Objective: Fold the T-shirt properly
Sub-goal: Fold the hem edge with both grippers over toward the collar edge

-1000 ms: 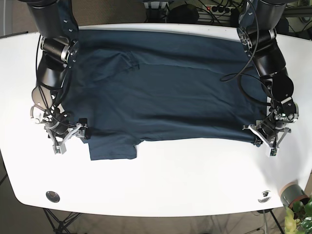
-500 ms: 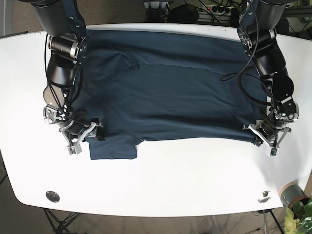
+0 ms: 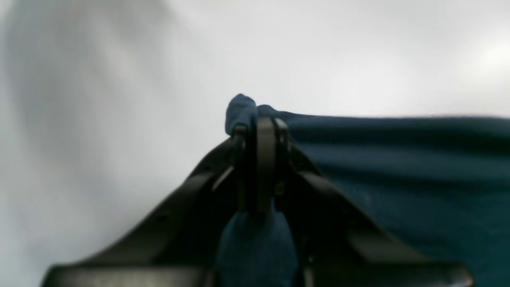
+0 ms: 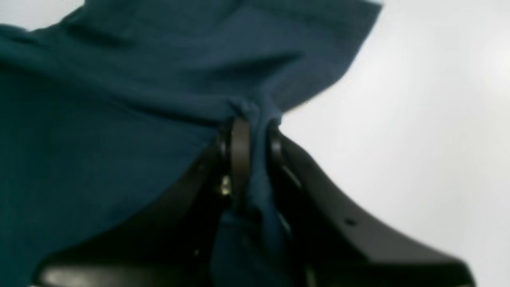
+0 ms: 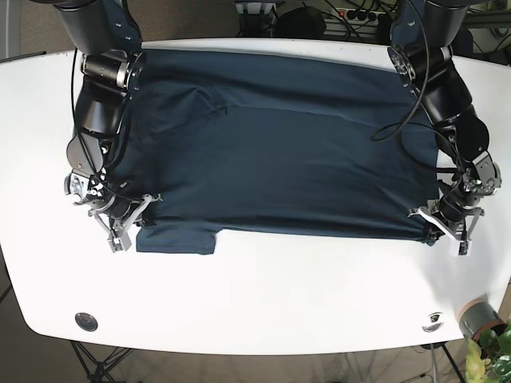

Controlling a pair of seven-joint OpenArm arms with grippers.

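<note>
Tool-wise, our left tool (image 5: 444,226) and right tool (image 5: 120,221) each clench a near corner of the T-shirt (image 5: 271,152), spread flat on the table (image 5: 303,295). Next, we judge, both corners lift together toward the far edge.

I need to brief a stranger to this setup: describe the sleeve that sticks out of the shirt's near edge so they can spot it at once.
A dark blue T-shirt lies on the white table. Follow its near hem toward the right gripper: the short sleeve is beside it. It is the only flap jutting past the straight hem onto bare table.
</note>
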